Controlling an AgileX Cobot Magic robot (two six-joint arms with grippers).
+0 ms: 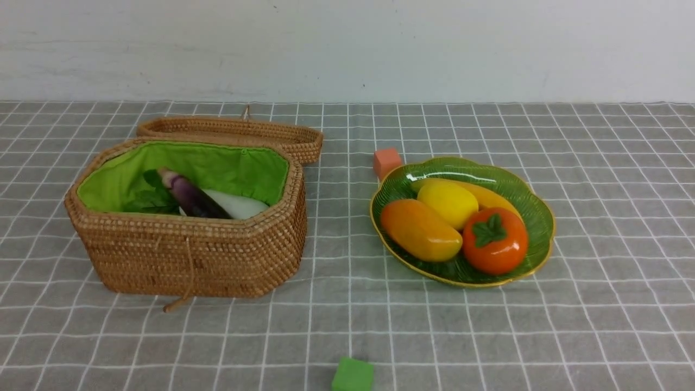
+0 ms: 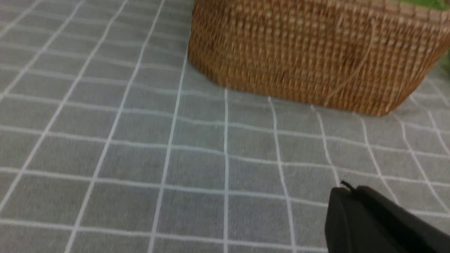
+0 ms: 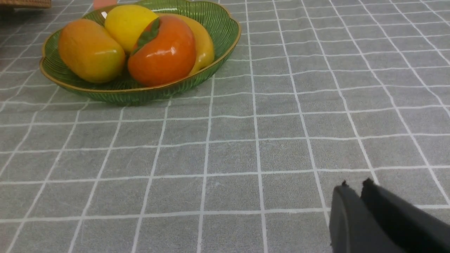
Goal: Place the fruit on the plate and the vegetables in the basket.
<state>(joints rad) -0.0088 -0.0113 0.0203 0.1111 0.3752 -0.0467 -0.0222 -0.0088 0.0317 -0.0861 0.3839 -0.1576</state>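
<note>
Sorting looks nearly or fully finished.
Four fruit fill the plate; eggplant and radish show in the basket, potato unseen; left gripper and right gripper have jaws together.

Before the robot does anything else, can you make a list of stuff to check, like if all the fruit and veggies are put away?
1. Four fruits on the plate: mango, lemon, banana, persimmon. Ok.
2. Eggplant and radish in the basket. Ok.
3. Potato in basket: cannot tell, hidden if there.
4. Lid off, behind basket. Ok.
5. Left gripper and right gripper jaws shut, holding nothing. Ok.
6. Orange cube and green cube left on the cloth. Ok.
</note>
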